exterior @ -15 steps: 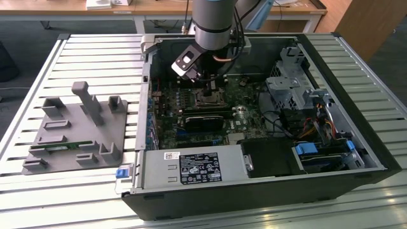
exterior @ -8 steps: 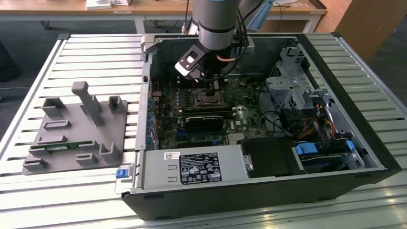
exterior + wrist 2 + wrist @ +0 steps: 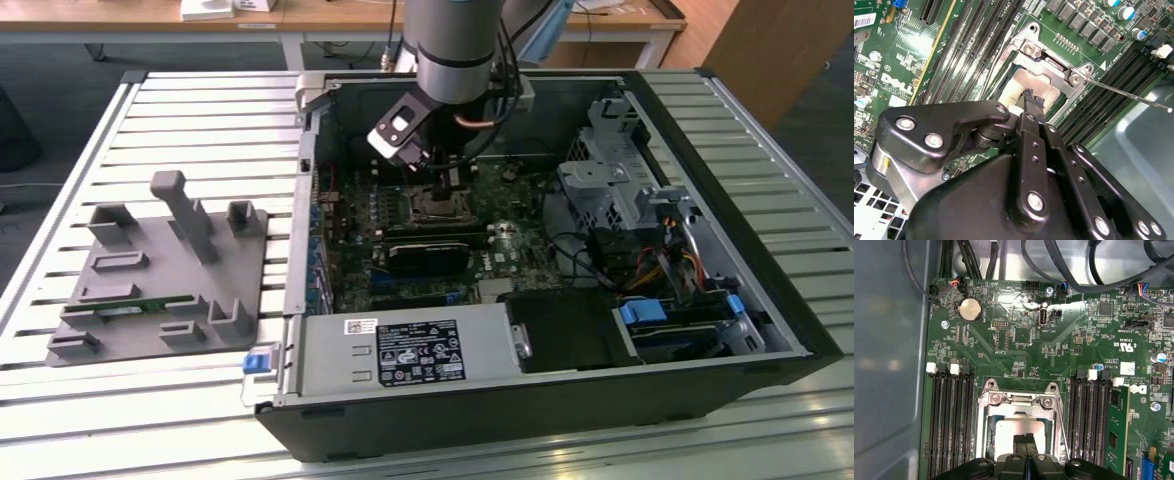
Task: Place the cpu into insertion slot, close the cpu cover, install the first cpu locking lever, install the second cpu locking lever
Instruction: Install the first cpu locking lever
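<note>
fingers pressed together, over cpu | cpu in socket, cpu cover down | mobo in open PC case

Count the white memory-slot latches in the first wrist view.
4 white latches. Two sit on the slot bank between the cpu cover and the grey case wall; two on the bank across the cover, beside the installed memory module. More may be hidden.

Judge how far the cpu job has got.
Done: the cpu lies in place, and the cover looks down over it. In hand: the shut gripper is at the cpu's top. Left: a lever sticks out unlatched; the other I cannot judge.
</note>
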Robot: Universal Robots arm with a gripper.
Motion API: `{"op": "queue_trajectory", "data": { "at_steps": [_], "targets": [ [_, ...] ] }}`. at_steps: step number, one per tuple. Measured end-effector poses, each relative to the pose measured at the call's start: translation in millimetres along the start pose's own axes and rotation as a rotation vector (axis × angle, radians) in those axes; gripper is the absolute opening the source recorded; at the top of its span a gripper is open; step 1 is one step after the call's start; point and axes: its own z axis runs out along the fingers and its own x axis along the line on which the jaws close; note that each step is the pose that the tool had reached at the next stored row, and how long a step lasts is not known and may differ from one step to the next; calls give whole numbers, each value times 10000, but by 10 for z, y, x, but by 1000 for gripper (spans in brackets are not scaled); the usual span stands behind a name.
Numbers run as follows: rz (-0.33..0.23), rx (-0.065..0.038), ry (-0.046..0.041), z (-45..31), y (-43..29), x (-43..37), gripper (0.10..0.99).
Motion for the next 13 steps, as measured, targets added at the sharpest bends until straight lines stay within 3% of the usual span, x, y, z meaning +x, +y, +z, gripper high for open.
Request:
{"op": "queue_trajectory", "data": {
  "at_steps": [13],
  "targets": [
    [1, 1, -1, -44, 1, 2, 106]
  ]
}}
